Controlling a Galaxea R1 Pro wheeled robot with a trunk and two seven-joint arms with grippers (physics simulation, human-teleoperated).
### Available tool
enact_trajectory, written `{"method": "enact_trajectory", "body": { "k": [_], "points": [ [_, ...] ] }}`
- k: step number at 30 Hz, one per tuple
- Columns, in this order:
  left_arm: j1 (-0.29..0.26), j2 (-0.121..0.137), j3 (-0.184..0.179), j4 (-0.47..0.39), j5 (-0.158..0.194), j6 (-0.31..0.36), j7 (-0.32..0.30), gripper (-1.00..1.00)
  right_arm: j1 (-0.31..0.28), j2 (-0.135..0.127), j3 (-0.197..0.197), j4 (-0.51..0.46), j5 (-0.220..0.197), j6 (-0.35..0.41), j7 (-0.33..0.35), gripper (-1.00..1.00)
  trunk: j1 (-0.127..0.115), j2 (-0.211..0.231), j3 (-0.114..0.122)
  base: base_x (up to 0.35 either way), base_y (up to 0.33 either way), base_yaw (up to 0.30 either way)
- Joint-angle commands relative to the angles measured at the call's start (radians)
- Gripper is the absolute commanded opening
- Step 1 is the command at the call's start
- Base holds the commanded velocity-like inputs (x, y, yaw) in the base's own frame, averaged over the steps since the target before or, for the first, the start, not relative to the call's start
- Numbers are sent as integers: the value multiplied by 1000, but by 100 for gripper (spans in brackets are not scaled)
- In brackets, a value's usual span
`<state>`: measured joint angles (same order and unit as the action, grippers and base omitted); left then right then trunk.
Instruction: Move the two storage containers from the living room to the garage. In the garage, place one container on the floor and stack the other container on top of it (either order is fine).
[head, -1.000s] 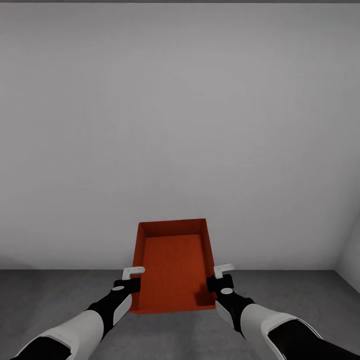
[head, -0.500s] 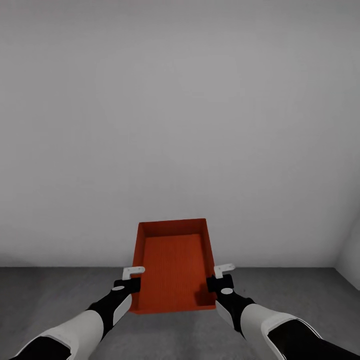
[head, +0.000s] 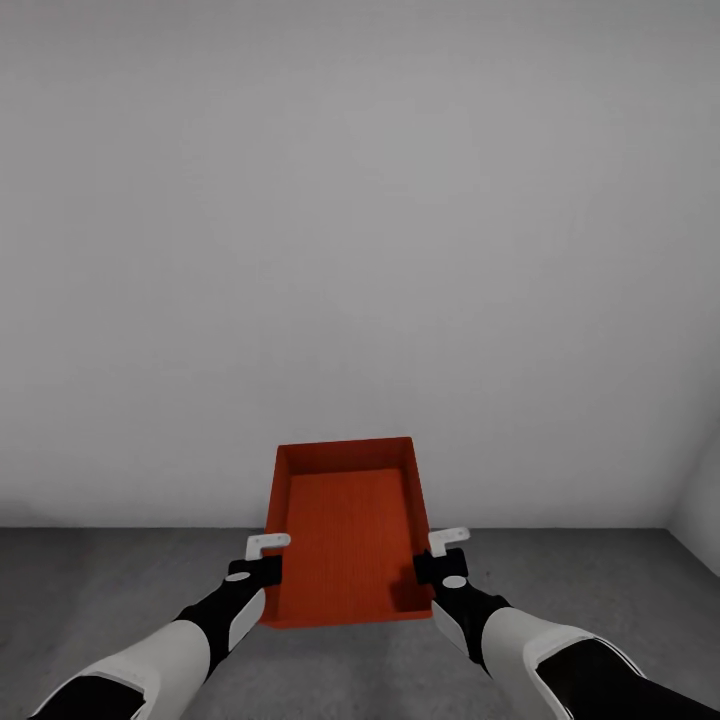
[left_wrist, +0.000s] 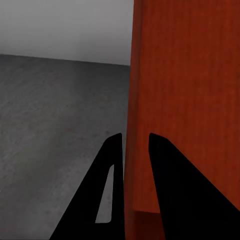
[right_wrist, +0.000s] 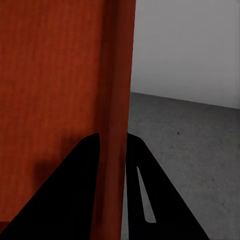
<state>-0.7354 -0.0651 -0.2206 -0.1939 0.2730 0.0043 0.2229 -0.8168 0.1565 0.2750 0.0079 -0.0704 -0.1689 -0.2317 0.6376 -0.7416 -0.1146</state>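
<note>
One orange-red storage container (head: 347, 530) hangs in the air in front of me, open side up and empty. My left gripper (head: 265, 556) is shut on its left wall, and my right gripper (head: 443, 552) is shut on its right wall. In the left wrist view the black fingers (left_wrist: 112, 165) straddle the thin red wall (left_wrist: 134, 100). In the right wrist view the dark fingers (right_wrist: 137, 165) clamp the other wall (right_wrist: 117, 100). Below lies the dark grey concrete floor (head: 120, 590) of the garage.
A plain pale grey wall (head: 360, 250) rises straight ahead and meets the floor just beyond the container. A second wall (head: 700, 510) forms a corner at the far right.
The view has shifted a little, so the line where wall meets floor sits slightly higher in the picture. Both grippers keep the same hold on the container.
</note>
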Motion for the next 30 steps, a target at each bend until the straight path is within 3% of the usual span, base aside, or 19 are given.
{"method": "enact_trajectory", "body": {
  "k": [1, 30],
  "points": [
    [-1, -1, 14, -35, -6, 0, 7, -100, -1, 9, -11, 4, -17, -3, -3, -100, 0, -1, -2, 0, 0, 0],
    [-1, 0, 14, -35, -7, 0, 7, -100, -1, 14, -11, 5, -18, -5, -5, -100, 0, -1, -3, 0, 0, 0]
  ]
}}
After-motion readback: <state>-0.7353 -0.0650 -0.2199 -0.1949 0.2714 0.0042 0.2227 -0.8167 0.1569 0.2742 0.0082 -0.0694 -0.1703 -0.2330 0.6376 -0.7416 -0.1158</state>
